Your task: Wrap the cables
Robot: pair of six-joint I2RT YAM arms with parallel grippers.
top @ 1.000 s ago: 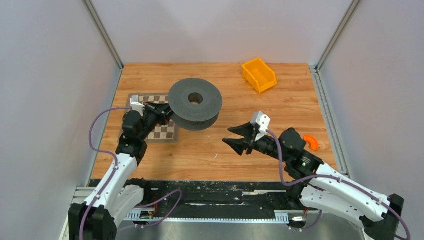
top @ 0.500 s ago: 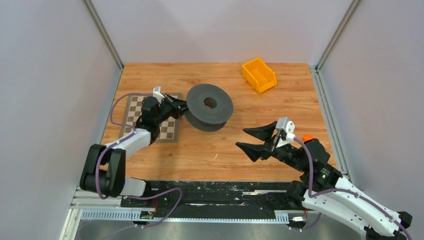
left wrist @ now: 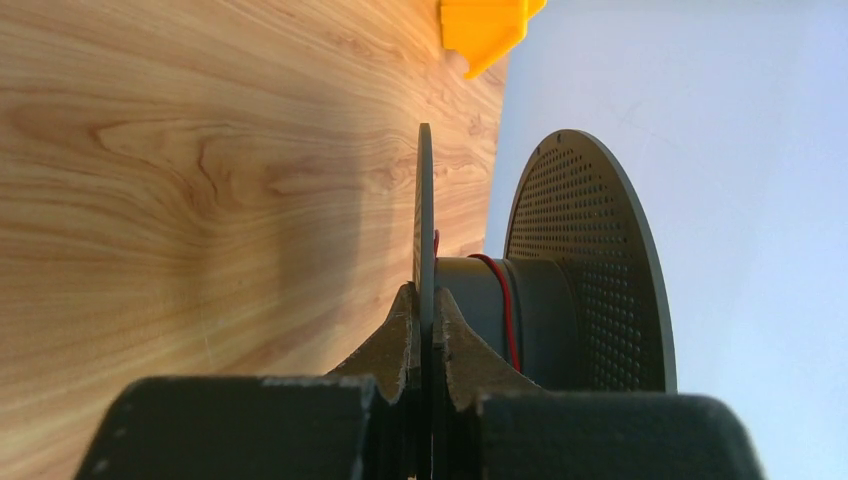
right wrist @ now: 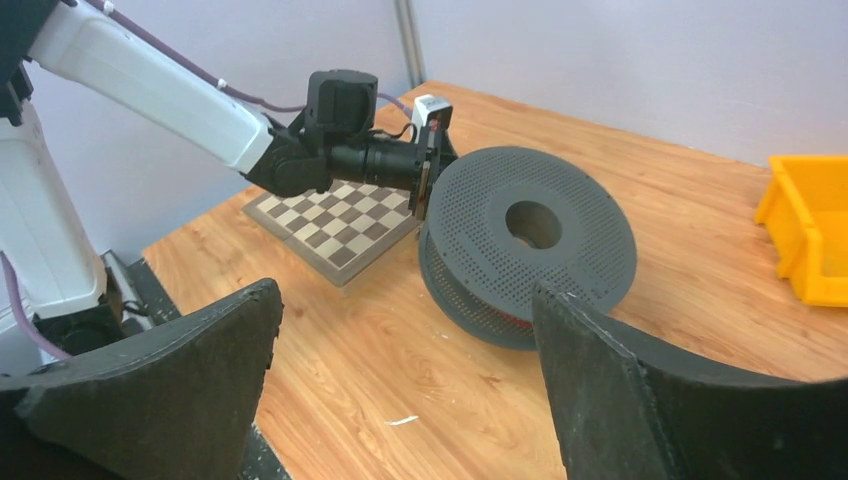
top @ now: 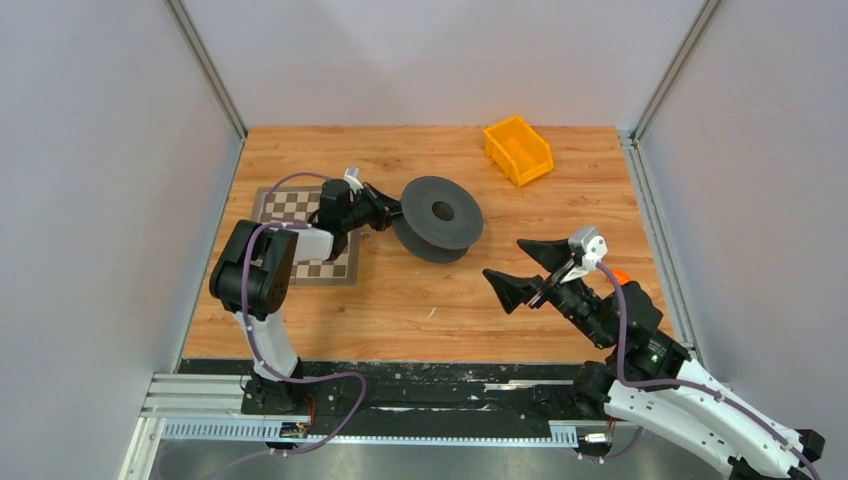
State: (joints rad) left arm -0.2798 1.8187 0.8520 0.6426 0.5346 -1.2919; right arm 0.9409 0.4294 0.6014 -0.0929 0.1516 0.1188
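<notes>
Within the last second the dark grey spool [top: 437,218] has been carried right and farther across the counter [top: 400,300], away from the checkered mat [top: 285,205]. One flange is clamped edge-on in the left gripper [left wrist: 424,305]. The right gripper [top: 530,270] has been drawn back to the near right, jaws wide apart and empty. The thin red cable [left wrist: 508,320] is seen on the hub. Wrapping is judged finished.
</notes>
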